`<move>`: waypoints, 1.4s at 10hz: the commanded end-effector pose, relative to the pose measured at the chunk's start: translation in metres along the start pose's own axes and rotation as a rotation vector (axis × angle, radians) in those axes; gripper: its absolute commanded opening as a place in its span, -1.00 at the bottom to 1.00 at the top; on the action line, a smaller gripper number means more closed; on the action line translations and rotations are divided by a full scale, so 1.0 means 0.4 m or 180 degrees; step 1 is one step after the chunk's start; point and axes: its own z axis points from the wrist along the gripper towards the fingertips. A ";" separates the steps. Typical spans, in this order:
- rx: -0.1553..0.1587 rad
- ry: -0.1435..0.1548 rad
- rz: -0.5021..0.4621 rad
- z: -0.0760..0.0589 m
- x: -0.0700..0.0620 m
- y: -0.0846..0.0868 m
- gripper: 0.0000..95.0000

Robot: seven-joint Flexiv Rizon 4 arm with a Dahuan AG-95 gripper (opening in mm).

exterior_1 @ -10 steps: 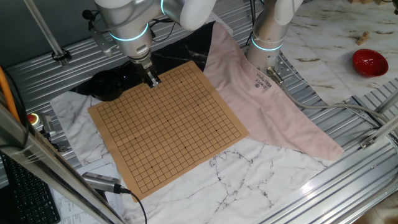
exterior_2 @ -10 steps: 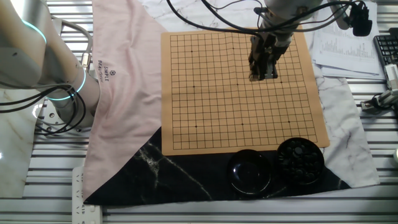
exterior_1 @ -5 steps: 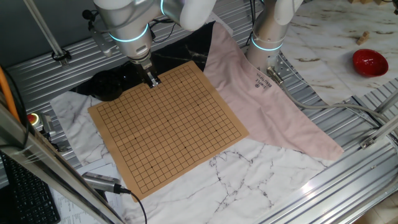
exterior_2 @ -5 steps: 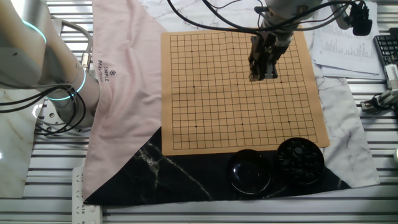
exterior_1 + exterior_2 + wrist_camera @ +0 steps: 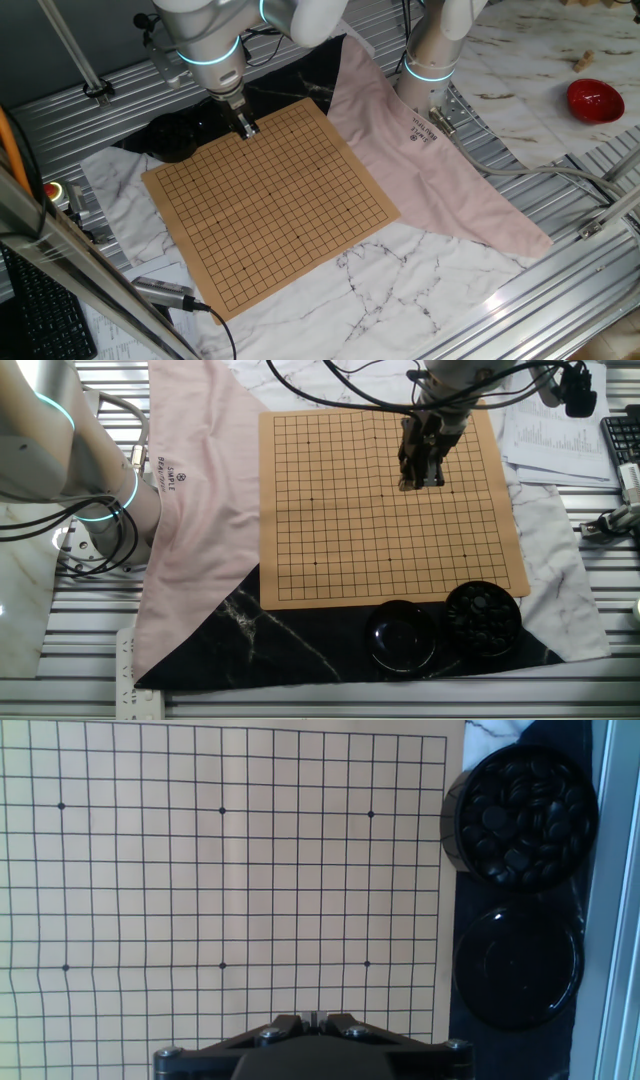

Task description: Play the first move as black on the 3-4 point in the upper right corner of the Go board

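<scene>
Board (image 5: pixel 330 510) bare, no stone played; gripper (image 5: pixel 421 482) hangs above it, jaws pressed together in hand view, stone between them not discernible; black stones sit in bowl (image 5: pixel 520 808); placing remains.

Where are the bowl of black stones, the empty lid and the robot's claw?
bowl of black stones (image 5: pixel 520 808), hand view, on the piled stones.
empty lid (image 5: pixel 518 965), hand view, its middle.
claw (image 5: pixel 421 482), the other fixed view, between its fingertips.
</scene>
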 end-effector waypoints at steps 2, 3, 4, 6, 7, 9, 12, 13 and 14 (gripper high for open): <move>0.0000 0.0008 -0.0005 0.001 0.001 -0.001 -1.00; -0.0001 0.0018 0.0017 0.002 0.001 -0.003 -1.00; -0.0016 0.0022 0.0045 0.004 0.000 -0.005 -1.00; -0.0134 0.0025 0.0069 0.013 -0.006 -0.016 -1.00; -0.0229 0.0036 0.0096 0.019 -0.010 -0.023 -1.00; -0.0230 0.0052 0.0073 0.033 -0.016 -0.042 -1.00; -0.0245 0.0041 -0.0050 0.059 -0.020 -0.087 -1.00; -0.0251 0.0036 -0.0095 0.066 -0.023 -0.105 -1.00; -0.0247 0.0039 -0.0149 0.070 -0.032 -0.125 -1.00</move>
